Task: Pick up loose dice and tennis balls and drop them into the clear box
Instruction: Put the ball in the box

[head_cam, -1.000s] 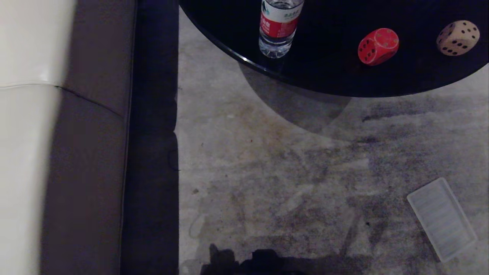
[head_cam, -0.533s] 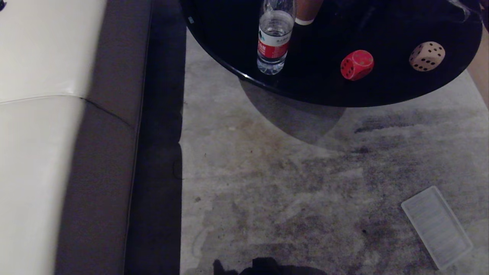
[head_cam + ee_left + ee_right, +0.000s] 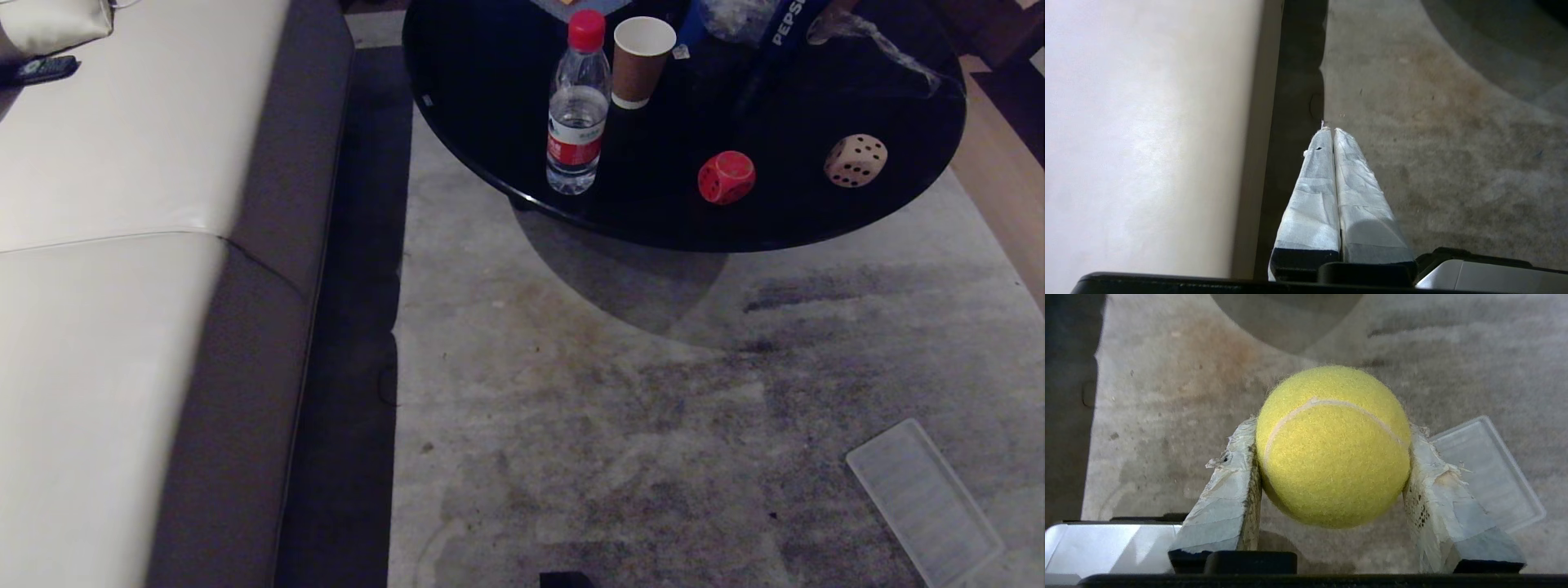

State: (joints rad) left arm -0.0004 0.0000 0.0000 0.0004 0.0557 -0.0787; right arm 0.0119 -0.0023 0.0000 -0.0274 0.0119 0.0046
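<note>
Up on the round black glossy table (image 3: 816, 220) in the head view sit both dice: the red rounded-corner die with dark dots (image 3: 726, 176) near the table's front edge, and the beige die with dark dots (image 3: 855, 160) well apart to its right. Neither one is collected yet. A clear water bottle with a red cap and label (image 3: 576, 114) and a brown paper cup (image 3: 640, 61) stand further left on the table. Down on the grey mottled carpet (image 3: 612, 392), at the lower right, lies the shallow translucent whitish plastic bin (image 3: 922, 500), and it looks bare inside from here. A cream sofa (image 3: 106, 245) fills the left side. No arm shows in this view.

Over to the left wrist view: the left gripper (image 3: 1333, 130) has its taped fingers pressed together on nothing, hanging idle above the gap between sofa edge and carpet.

Now the right wrist view, and here is the action: the right gripper (image 3: 1333, 457) is clamped on the fuzzy yellow-green tennis ball (image 3: 1333, 447), one taped finger on each side, carried above the carpet. The bin sits beyond, off to one side, not under the ball.

So, my read: one ball in hand but not delivered, two dice to fetch, nothing in the bin yet.
</note>
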